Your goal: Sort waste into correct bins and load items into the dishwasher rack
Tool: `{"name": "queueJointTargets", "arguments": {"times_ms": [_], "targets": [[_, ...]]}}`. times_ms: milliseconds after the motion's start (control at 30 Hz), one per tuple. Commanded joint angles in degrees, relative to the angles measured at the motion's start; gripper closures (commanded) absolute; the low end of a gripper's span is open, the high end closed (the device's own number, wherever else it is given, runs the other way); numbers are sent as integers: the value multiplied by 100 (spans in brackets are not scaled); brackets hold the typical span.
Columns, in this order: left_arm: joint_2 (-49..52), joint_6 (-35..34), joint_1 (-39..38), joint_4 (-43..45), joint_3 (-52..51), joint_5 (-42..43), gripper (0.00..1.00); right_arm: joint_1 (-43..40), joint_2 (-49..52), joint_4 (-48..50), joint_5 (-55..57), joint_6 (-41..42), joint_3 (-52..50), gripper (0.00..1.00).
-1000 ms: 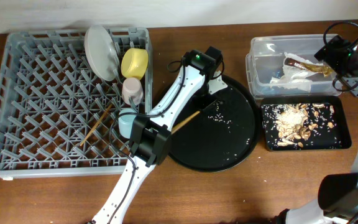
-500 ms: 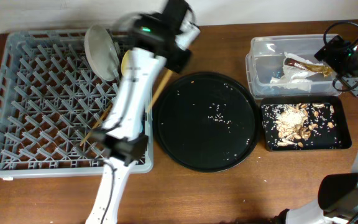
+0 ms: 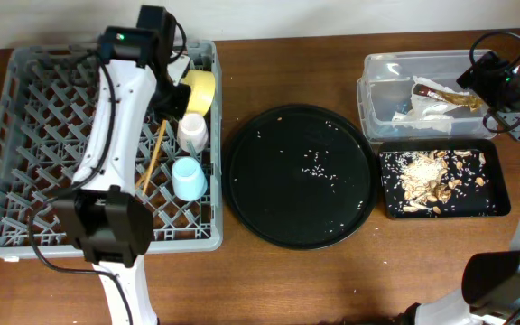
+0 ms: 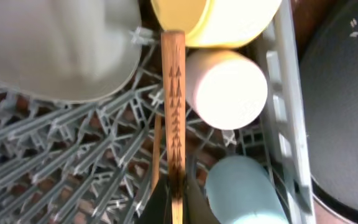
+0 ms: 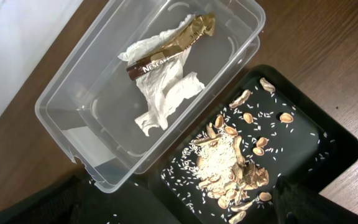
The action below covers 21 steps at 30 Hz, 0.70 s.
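My left gripper is shut on a brown chopstick over the grey dishwasher rack. The second chopstick lies on the rack floor just beside it. The yellow bowl, pink cup and light blue cup stand along the rack's right side. The pale plate is mostly hidden under my arm in the overhead view. My right gripper is open and empty above the bins. The clear tub holds a white napkin and the wrapper. The shallow black tray holds food scraps.
The large round black tray with tiny white crumbs lies between the rack and the bins. Bare wooden table runs along the front. My left arm stretches up over the rack's middle.
My left arm has swung left from the round tray to over the rack, carrying the chopstick beside the cups. The right arm has not moved.
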Motion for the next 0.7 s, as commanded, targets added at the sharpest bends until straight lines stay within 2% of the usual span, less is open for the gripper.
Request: {"name": "queueJointTargets", "arguments": {"times_ms": [0, 200, 300, 333, 433, 533, 600, 667], "targets": [[2, -52, 81, 229, -291, -136, 97, -9, 31, 17, 31, 26, 17, 1], [31, -48, 201, 321, -297, -240, 87, -9, 31, 17, 31, 26, 17, 2], [33, -48, 203, 365, -297, -243, 53, -9, 31, 17, 31, 26, 17, 2], [33, -48, 203, 396, -297, -243, 51, -9, 31, 17, 31, 26, 17, 2], [11, -140, 203, 350, -260, -243, 51, -9, 31, 17, 31, 26, 17, 2], [-258, -402, 258, -570, 50, -245, 51, -9, 31, 17, 31, 26, 17, 2], [-501, -581, 264, -944, 74, -234, 51, -9, 31, 20, 31, 26, 17, 2], [-734, -586, 264, -1008, 74, 190, 51, -9, 31, 20, 31, 26, 17, 2]]}}
